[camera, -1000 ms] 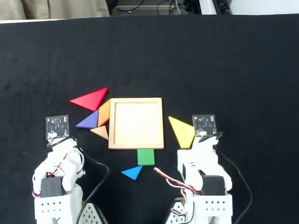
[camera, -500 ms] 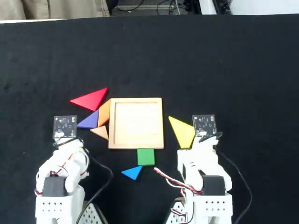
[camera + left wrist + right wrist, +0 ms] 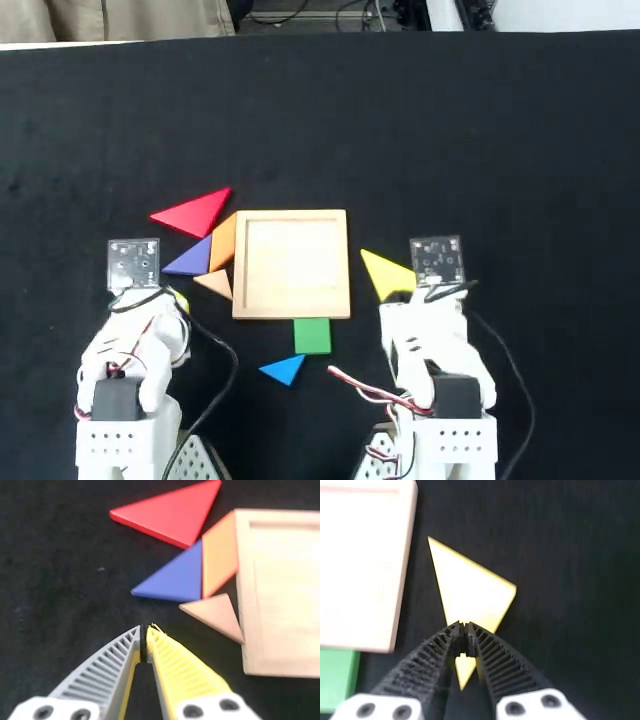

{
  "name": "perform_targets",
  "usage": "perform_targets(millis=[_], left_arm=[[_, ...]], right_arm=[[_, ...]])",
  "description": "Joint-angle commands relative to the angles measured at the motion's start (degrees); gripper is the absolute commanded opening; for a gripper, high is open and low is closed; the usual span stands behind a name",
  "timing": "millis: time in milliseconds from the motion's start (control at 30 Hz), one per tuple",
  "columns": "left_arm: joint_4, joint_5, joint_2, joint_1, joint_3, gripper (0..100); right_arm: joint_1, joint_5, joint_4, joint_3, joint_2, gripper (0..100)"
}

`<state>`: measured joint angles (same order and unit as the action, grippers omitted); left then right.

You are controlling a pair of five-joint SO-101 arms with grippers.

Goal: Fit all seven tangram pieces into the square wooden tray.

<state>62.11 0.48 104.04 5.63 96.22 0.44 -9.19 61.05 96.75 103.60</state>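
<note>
The square wooden tray (image 3: 291,303) lies mid-table with nothing inside; its rim (image 3: 246,585) (image 3: 404,575) shows in both wrist views. Off its left edge sit a red triangle (image 3: 195,212) (image 3: 172,512), an orange piece (image 3: 224,240) (image 3: 218,552), a blue triangle (image 3: 190,260) (image 3: 175,580) and a tan triangle (image 3: 215,283) (image 3: 215,616). A green square (image 3: 312,336) (image 3: 337,677) and a small blue triangle (image 3: 283,370) lie below the tray. The yellow triangle (image 3: 385,272) (image 3: 470,592) lies right of it. My left gripper (image 3: 145,632) is shut, just short of the blue triangle. My right gripper (image 3: 464,630) is shut over the yellow triangle.
Black cloth covers the table (image 3: 480,140), with wide bare room behind the tray and at both sides. The two arm bases (image 3: 120,420) (image 3: 445,420) stand at the near edge. Cables (image 3: 215,385) trail near the small blue triangle.
The left arm swung right toward the pieces, then eased back a little. The right arm moved forward over the yellow triangle, covering more of it.
</note>
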Motion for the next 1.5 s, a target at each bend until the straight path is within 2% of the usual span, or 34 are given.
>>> perform_targets(millis=[0,100,167,233,300,367,433,500,600,833,1067,1233,1467], left_arm=[[-2.5,-1.3,0.4,1.5,-1.3,3],[-5.2,-11.0,0.4,4.2,-2.6,3],[-8.5,-15.4,0.4,6.3,-2.6,3],[-12.5,-14.2,0.3,7.5,-2.7,3],[-13.1,-12.7,0.1,6.3,-3.1,3],[-10.1,-12.5,0.1,4.0,-3.3,5],[-5.7,-12.5,0.1,2.9,-4.8,11],[-1.5,-12.5,0.1,2.9,-5.8,15],[1.1,-12.5,0.1,2.9,-6.3,14],[1.0,-7.1,0.1,2.6,-12.8,14],[0.7,-6.9,0.1,2.5,-24.6,14],[0.7,-6.6,0.1,2.5,-33.8,14],[1.4,-6.4,-0.1,2.5,-46.1,14]], right_arm=[[0.8,-11.1,-6.7,-2.7,3.9,1.2],[1.2,-16.8,-7.6,-1.5,3.9,1.2],[1.6,-17.1,-8.1,-1.7,3.9,1.2],[1.8,-16.4,-6.8,-3.2,3.6,1.3],[2.4,-15.1,-2.7,-5.8,3.6,3.3],[2.6,-13.5,1.8,-9.3,3.6,8.5],[2.6,-12.9,4.1,-10.6,3.6,12.3],[2.3,-13.7,4.4,-9.8,3.6,12.6],[2.2,-15.6,4.3,-9.5,3.6,12.1],[2.2,-15.3,4.7,-19.1,3.6,12.3],[2.1,-15.3,4.7,-31.0,3.1,12.3],[1.7,-14.8,4.3,-41.4,-5.9,12.3],[-2.8,-9.5,5.5,-58.3,-24.1,12.3]])
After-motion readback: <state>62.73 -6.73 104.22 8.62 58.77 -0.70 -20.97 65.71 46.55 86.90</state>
